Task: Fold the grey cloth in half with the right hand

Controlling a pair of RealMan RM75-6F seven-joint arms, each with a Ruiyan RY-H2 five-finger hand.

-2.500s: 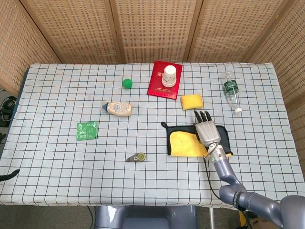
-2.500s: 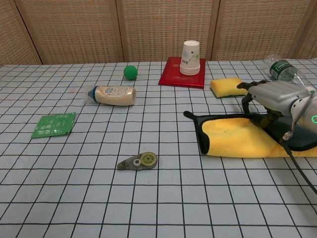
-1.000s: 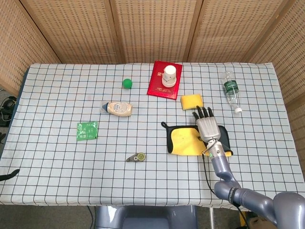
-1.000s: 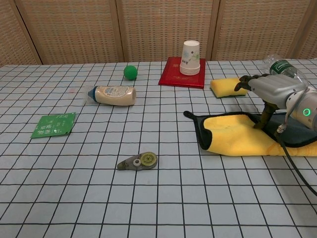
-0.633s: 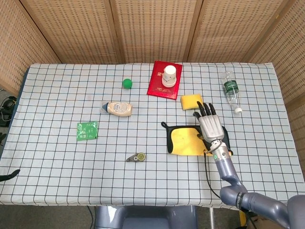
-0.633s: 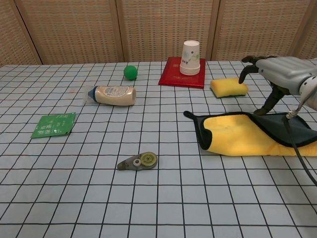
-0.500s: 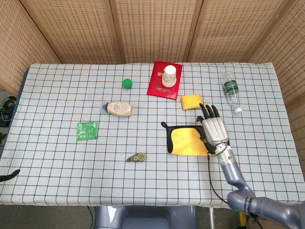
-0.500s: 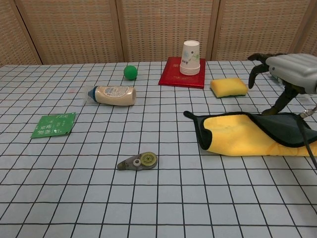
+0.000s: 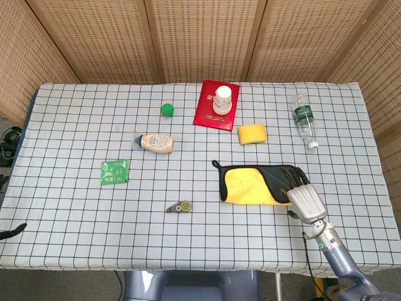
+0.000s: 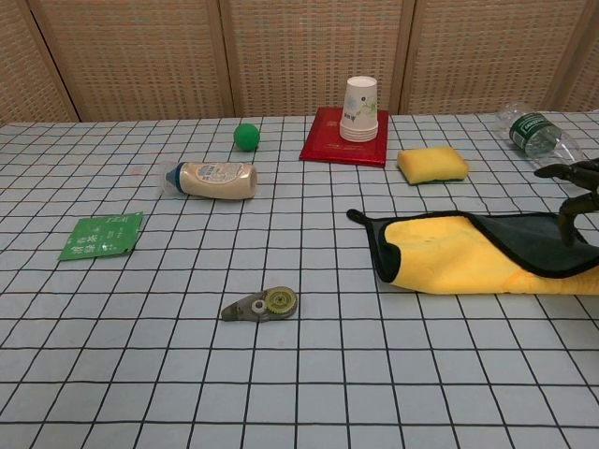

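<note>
My right hand (image 9: 306, 199) hovers at about four o'clock on the table, palm down, its dark fingers (image 9: 294, 178) spread apart over the right edge of the grey cloth (image 9: 258, 184), holding nothing. In the chest view only the fingertips (image 10: 573, 185) show, at the far right edge, curled slightly downward above the cloth's dark side; I cannot tell whether they touch it. My left hand is out of sight in both views.

The grey cloth lies flat on the checked tablecloth (image 9: 94, 219), right of the table's centre. Its yellow underside faces up across the left and middle, while a dark grey flap covers the right end. A small dark loop sticks out from its upper left corner.

At twelve o'clock from the cloth sits a yellow sponge (image 9: 252, 133). Farther toward twelve o'clock, a red booklet (image 9: 216, 105) carries a stack of white paper cups (image 9: 222, 100). A clear water bottle (image 9: 304, 120) lies on its side at two o'clock. At ten o'clock lie a beige squeeze bottle (image 9: 155, 143) and, beyond it, a green ball (image 9: 166, 110). A green packet (image 9: 115, 172) lies at nine o'clock, and a grey correction-tape roller (image 9: 180, 207) at eight o'clock.
</note>
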